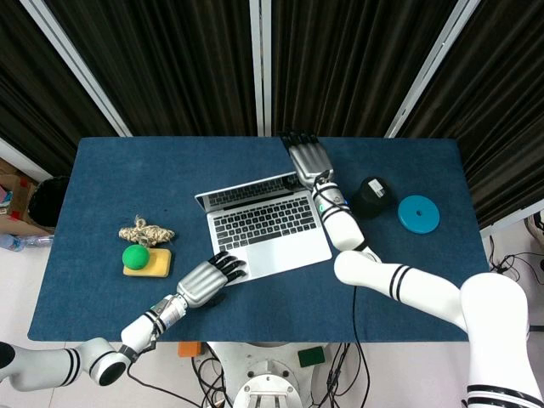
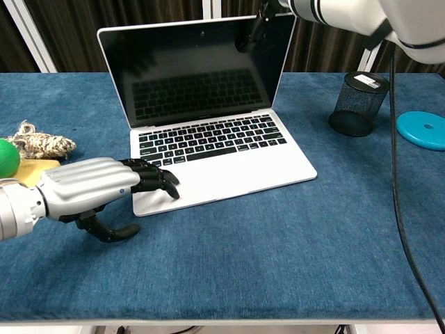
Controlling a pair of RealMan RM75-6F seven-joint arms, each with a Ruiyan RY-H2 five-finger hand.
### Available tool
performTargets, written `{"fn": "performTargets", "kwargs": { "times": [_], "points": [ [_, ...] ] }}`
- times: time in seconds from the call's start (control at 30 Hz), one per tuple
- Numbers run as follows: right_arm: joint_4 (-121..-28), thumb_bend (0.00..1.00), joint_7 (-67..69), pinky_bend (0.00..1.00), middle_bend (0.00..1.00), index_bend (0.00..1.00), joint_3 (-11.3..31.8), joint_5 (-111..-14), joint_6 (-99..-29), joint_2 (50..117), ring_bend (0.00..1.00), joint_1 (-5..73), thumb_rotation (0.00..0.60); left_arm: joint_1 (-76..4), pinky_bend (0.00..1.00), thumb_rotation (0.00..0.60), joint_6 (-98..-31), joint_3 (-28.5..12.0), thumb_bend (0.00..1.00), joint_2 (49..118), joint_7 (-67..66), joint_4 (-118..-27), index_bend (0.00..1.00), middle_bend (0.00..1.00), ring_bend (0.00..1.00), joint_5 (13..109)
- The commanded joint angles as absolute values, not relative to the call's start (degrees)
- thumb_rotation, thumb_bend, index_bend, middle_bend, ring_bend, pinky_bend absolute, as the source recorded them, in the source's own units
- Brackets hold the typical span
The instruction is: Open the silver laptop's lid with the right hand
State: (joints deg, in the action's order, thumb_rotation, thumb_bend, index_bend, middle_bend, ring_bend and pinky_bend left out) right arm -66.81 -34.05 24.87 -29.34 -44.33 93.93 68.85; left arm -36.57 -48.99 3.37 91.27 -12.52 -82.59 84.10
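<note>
The silver laptop [image 2: 208,132] is seen at the centre of the frame, turned slightly askew. Its lid [image 2: 195,66] is raised nearly upright, the dark screen and black keyboard [image 1: 263,223] exposed.

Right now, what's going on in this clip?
The robot is opening a silver laptop. Its right hand is up at the top edge of the lid, which stands raised with the dark screen and keyboard showing. The left hand rests its fingertips on the laptop's front left corner. A mesh cup and blue disc sit off to the side.
</note>
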Motion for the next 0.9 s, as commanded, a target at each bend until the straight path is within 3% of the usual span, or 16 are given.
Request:
{"fn": "performTargets", "kwargs": {
  "times": [0.03,0.57,0.7,0.9],
  "points": [
    [-61.4,0.21,-35.6,0.00,0.00,0.00,25.5,-25.1,-43.4,96.1,0.00,72.2,0.600,-36.5,0.07,0.600,-49.2,3.4,0.40,91.1,-12.4,-82.7,0.20,0.12,0.07,84.1],
    [-43.5,0.21,-37.6,0.00,0.00,0.00,26.0,-18.5,-39.2,101.4,0.00,77.3,0.600,-35.7,0.07,0.600,-50.9,4.0,0.41,89.9,-11.2,-83.1,0.20,0.12,0.07,84.5],
    [-49.4,0.21,-35.4,0.00,0.00,0.00,25.9,-22.0,-39.7,98.3,0.00,75.7,0.600,-35.5,0.07,0.600,-51.6,4.0,0.40,89.7,-11.3,-83.4,0.20,0.12,0.07,84.9],
    [-73.8,0.21,-32.9,0.00,0.00,0.00,21.8,-34.0,-45.3,84.6,0.00,67.5,0.600,-34.9,0.07,0.600,-54.3,4.0,0.40,87.7,-12.6,-85.9,0.20,0.12,0.07,86.2]
  ]
}}
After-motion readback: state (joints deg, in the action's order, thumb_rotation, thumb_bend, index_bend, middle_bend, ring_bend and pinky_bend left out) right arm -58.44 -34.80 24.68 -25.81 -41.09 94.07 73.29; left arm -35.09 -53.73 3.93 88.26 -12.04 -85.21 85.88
